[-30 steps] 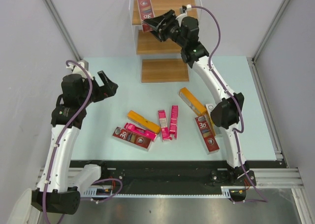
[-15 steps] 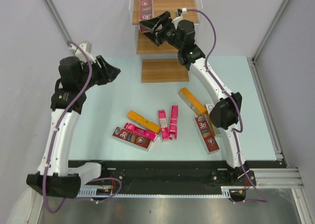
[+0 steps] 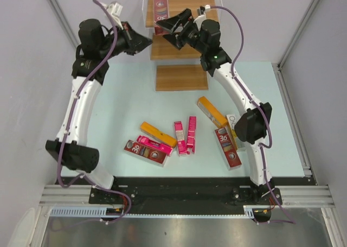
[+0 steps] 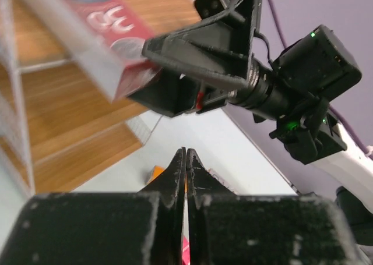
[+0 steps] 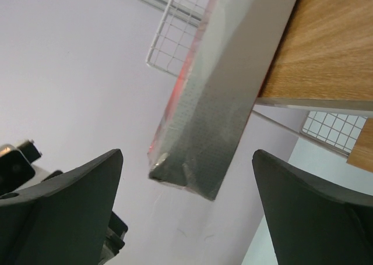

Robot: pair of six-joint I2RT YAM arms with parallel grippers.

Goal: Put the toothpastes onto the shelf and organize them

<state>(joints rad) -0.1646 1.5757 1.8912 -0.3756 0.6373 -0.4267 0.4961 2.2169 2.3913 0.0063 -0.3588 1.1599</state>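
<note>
Top view: the dark red carton (image 3: 160,8) lies on the shelf's (image 3: 181,50) top board, just beyond the right gripper's (image 3: 171,28) wide-spread tips; the left gripper (image 3: 145,40) hovers nearby, pinched together and empty. Left wrist: its fingers (image 4: 176,175) meet, the carton above them; right wrist: the carton's end overhangs the board between the spread fingers (image 5: 70,195), touching neither.

Top view: you see bright, even, diffuse light from above; table (image 3: 124,95) pale, no hot glare, only faint soft shadows. Sharp across frame; side walls splay outward, mild wide-angle stretch. Left wrist view: left gripper (image 4: 185,157) close to your lens, grainy and soft; dark red carton (image 4: 111,26) out of focus. Right wrist view: carton end grey, in shade; right gripper fingers (image 5: 70,189) dark, blurred.
</note>
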